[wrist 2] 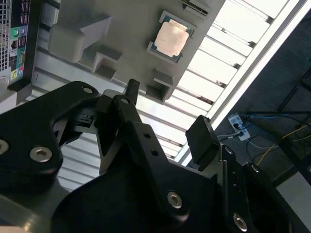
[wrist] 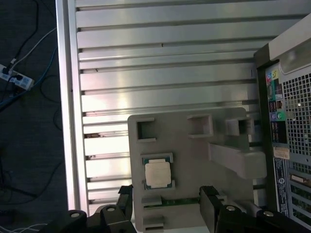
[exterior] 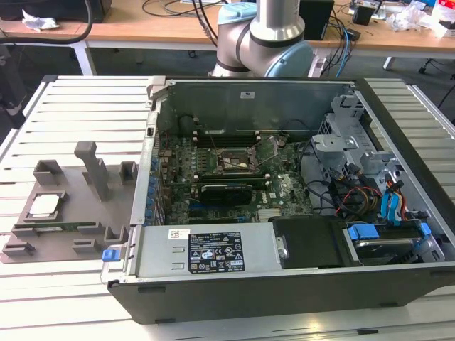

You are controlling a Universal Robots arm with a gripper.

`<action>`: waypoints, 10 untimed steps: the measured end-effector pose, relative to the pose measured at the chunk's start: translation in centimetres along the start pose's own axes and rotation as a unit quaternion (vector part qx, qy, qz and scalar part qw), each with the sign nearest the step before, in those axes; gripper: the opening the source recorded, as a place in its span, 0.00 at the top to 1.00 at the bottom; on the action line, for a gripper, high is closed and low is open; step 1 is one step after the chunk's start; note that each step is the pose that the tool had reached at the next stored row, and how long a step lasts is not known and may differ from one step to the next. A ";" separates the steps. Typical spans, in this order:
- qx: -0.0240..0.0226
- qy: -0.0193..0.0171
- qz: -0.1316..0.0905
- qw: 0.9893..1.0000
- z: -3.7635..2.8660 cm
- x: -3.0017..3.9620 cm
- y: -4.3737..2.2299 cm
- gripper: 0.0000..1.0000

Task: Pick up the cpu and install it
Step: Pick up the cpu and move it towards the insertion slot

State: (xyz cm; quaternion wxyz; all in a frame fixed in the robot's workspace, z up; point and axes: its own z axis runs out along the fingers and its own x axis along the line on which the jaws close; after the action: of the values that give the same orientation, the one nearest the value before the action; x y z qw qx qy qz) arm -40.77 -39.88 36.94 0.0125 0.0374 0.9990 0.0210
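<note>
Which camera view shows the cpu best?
The first wrist view: it looks straight down on the cpu, unblocked in its grey fixture. The second wrist view shows it tilted; the exterior view shows a small pale square at the exterior view's left.

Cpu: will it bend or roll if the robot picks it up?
The cpu is probably stiff: it's a flat, metal-topped square. With no round sides, it likely won't roll. Its smooth top might be slippery.

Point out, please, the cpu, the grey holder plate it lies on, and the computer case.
cpu (wrist: 158, 174): first wrist view, middle of its silver top.
grey holder plate (wrist: 192, 160): first wrist view, bare flat area beside the cpu.
computer case (exterior: 284, 298): exterior view, dark wall nearest the camera.
</note>
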 end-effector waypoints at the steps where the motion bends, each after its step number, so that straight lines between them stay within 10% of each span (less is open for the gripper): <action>1: 0.000 0.000 0.000 1.000 0.07 0.00 0.00 0.34; 10: 0.000 0.000 0.000 1.000 0.61 0.01 -0.03 0.34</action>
State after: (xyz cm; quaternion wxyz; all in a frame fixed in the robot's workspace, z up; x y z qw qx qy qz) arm -40.77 -39.88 36.33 0.0125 0.0374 0.9990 0.0210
